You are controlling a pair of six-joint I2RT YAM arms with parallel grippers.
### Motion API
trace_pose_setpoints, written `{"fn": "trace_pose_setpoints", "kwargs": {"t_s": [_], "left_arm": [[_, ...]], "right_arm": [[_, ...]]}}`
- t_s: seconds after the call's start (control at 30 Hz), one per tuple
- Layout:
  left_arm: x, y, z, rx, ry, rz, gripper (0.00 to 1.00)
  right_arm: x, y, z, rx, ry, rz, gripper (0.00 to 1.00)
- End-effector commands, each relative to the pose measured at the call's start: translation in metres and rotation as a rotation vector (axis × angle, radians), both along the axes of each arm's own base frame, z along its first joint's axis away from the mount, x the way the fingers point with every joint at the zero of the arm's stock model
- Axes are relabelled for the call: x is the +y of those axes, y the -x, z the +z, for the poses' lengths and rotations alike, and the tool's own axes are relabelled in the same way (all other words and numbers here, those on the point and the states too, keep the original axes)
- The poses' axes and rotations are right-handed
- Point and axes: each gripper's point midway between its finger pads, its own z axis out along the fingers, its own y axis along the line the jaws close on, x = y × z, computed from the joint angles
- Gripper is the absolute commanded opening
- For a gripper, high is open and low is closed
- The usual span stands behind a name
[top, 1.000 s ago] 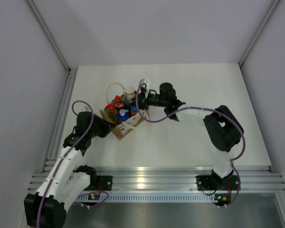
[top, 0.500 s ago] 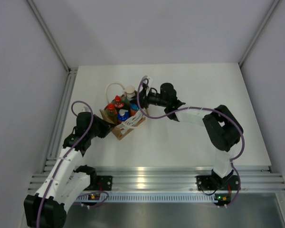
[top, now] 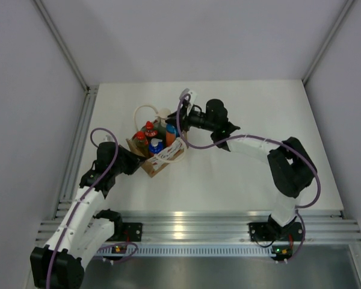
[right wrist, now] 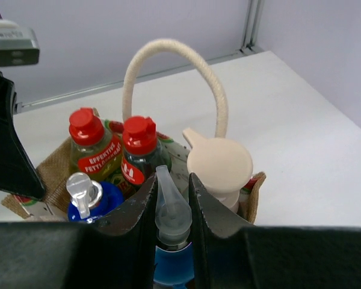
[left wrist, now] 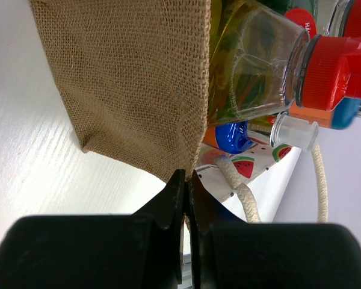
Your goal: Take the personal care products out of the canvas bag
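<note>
The canvas bag (top: 160,164) stands left of the table's middle, burlap wall (left wrist: 126,84) toward the left wrist camera. My left gripper (top: 136,158) is shut on the bag's burlap edge (left wrist: 188,176). My right gripper (top: 175,126) is shut on the clear nozzle of the orange bottle with the blue cap (top: 170,130) and holds it raised in the bag's mouth (right wrist: 171,180). Still in the bag are the blue bottle with white nozzle (right wrist: 87,198), the yellow-green bottle (right wrist: 95,153), the dark green bottle (right wrist: 138,159) and the white pump bottle (right wrist: 219,165).
A white rope handle (right wrist: 168,57) arches over the bag's far side. Aluminium rails run along the table's near edge (top: 198,224) and left edge (top: 73,156). Grey walls close the table at the back and sides. Bare white table (top: 259,114) lies to the right.
My right gripper has moved up and a little back with the orange bottle, which now stands higher among the others. The left gripper and the bag have stayed put.
</note>
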Motion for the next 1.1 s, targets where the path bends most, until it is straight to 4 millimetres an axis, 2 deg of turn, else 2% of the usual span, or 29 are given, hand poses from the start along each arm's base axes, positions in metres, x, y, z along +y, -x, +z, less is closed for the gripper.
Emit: {"fn": "trace_pose_setpoints", "kwargs": {"t_s": [0.0, 0.03, 0.17, 0.33, 0.5, 0.67, 0.73, 0.9, 0.93, 0.97, 1.07], "left_arm": [[0.013, 0.004, -0.014, 0.043, -0.056, 0.05, 0.0], [0.013, 0.004, -0.014, 0.043, -0.055, 0.049, 0.0], [0.012, 0.005, -0.014, 0.042, -0.055, 0.039, 0.0], [0.012, 0.005, -0.014, 0.044, -0.051, 0.038, 0.0], [0.011, 0.005, -0.011, 0.032, -0.046, 0.036, 0.0], [0.009, 0.006, -0.008, 0.025, -0.041, 0.026, 0.0], [0.009, 0.006, -0.007, 0.018, -0.04, 0.024, 0.0], [0.008, 0.006, -0.004, 0.013, -0.039, 0.018, 0.0], [0.008, 0.006, -0.004, 0.013, -0.039, 0.016, 0.0], [0.008, 0.006, -0.003, 0.012, -0.036, 0.014, 0.0], [0.007, 0.006, -0.003, 0.009, -0.039, 0.01, 0.0]], "right_arm": [[-0.007, 0.013, 0.133, -0.262, -0.177, -0.012, 0.0], [-0.008, 0.013, 0.132, -0.249, -0.162, -0.018, 0.0], [-0.017, 0.019, 0.158, -0.264, -0.173, -0.058, 0.0], [-0.032, 0.014, 0.188, -0.261, -0.176, -0.146, 0.0], [-0.057, 0.013, 0.22, -0.279, -0.175, -0.26, 0.0], [-0.088, 0.005, 0.236, -0.321, -0.138, -0.4, 0.0], [-0.103, -0.001, 0.235, -0.316, -0.137, -0.445, 0.0], [-0.123, -0.018, 0.208, -0.274, -0.106, -0.517, 0.0], [-0.129, -0.023, 0.209, -0.285, -0.122, -0.539, 0.0], [-0.132, -0.025, 0.195, -0.268, -0.117, -0.549, 0.0], [-0.145, -0.034, 0.178, -0.256, -0.15, -0.582, 0.0]]}}
